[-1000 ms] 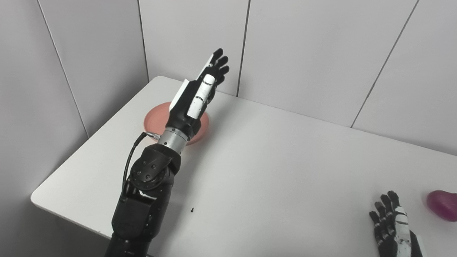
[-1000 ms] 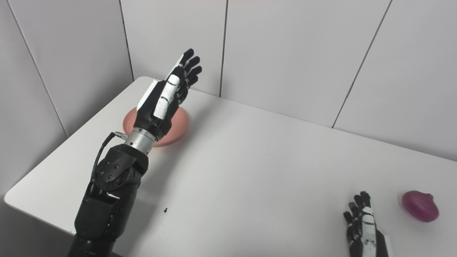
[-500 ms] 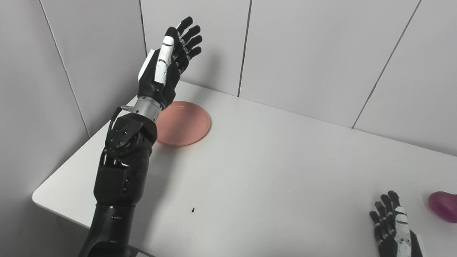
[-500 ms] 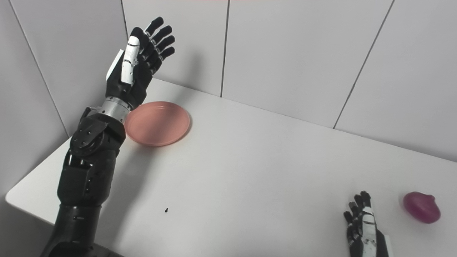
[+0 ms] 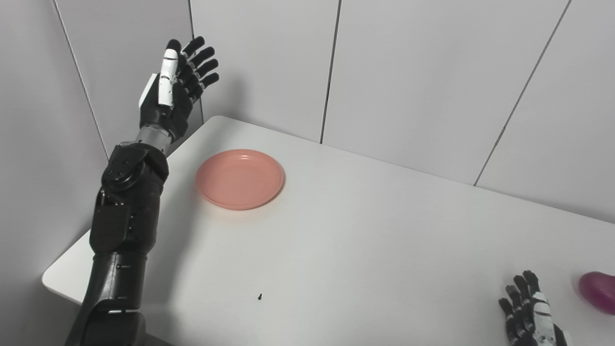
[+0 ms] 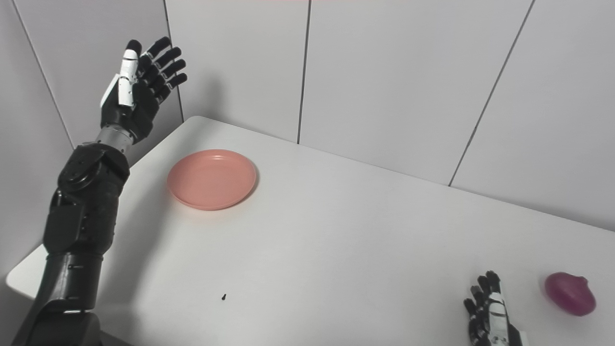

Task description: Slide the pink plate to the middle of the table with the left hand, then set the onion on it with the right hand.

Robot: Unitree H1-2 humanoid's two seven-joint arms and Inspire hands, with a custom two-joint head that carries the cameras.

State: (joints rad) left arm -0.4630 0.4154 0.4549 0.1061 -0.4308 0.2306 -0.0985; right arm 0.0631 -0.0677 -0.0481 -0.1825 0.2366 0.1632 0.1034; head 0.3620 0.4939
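Note:
The pink plate [image 5: 239, 178] lies flat near the table's far left corner, empty. My left hand [image 5: 171, 93] is raised high in the air to the left of the plate, beyond the table's left edge, open with fingers spread and holding nothing. The purple onion [image 6: 570, 300] lies on the table at the near right. My right hand [image 6: 490, 315] rests at the bottom edge just left of the onion, open, apart from it.
The white table [image 5: 365, 240] has grey wall panels [image 5: 408, 72] close behind and to the left. A tiny dark speck [image 5: 259, 297] lies near the front edge.
My left arm swung left and up, from over the plate to beyond the table's left edge. The plate is now uncovered. The camera tilted slightly. The right hand stayed put.

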